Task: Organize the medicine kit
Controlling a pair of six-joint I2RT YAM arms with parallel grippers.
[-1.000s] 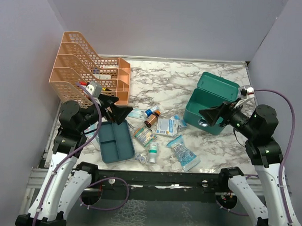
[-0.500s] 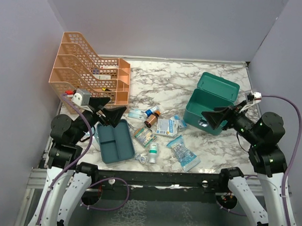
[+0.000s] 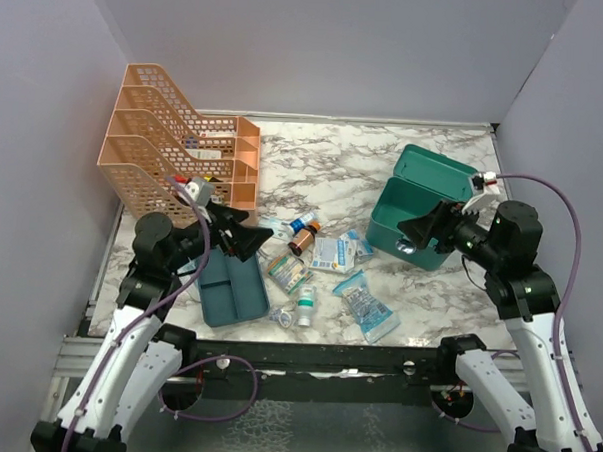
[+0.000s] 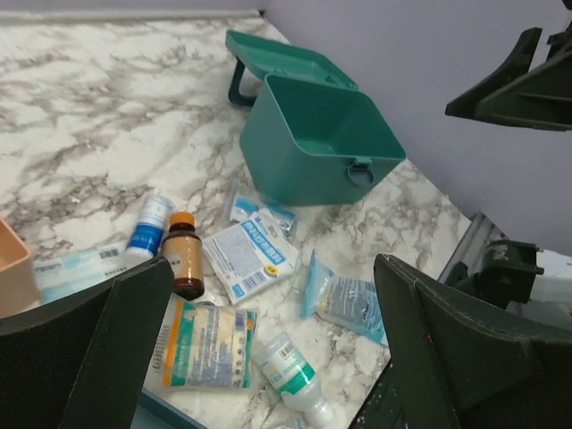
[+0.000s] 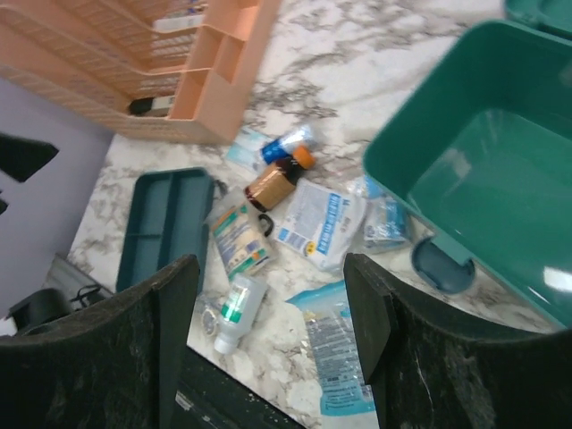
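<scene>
The medicine kit [image 3: 422, 213] is a teal box standing open at the right, lid back; its inside looks empty in the left wrist view [image 4: 317, 143] and the right wrist view [image 5: 483, 188]. Loose on the marble lie a brown bottle [image 3: 303, 238], a white packet [image 3: 333, 253], a blue pouch [image 3: 366, 306], a clear bottle with a green label [image 3: 304, 308] and an orange-green packet [image 3: 288, 272]. My left gripper [image 3: 243, 235] is open and empty above the flat teal tray's far end. My right gripper [image 3: 421, 229] is open and empty in front of the kit.
A flat teal divided tray [image 3: 229, 286] lies at the front left. An orange mesh file rack [image 3: 175, 145] stands at the back left. Purple walls close in the table on three sides. A blue-capped bottle [image 3: 302, 223] lies beside the brown one.
Both arms swung outward half a second ago and have come back inward. Both grippers stayed open and empty. The things on the table have not moved.
</scene>
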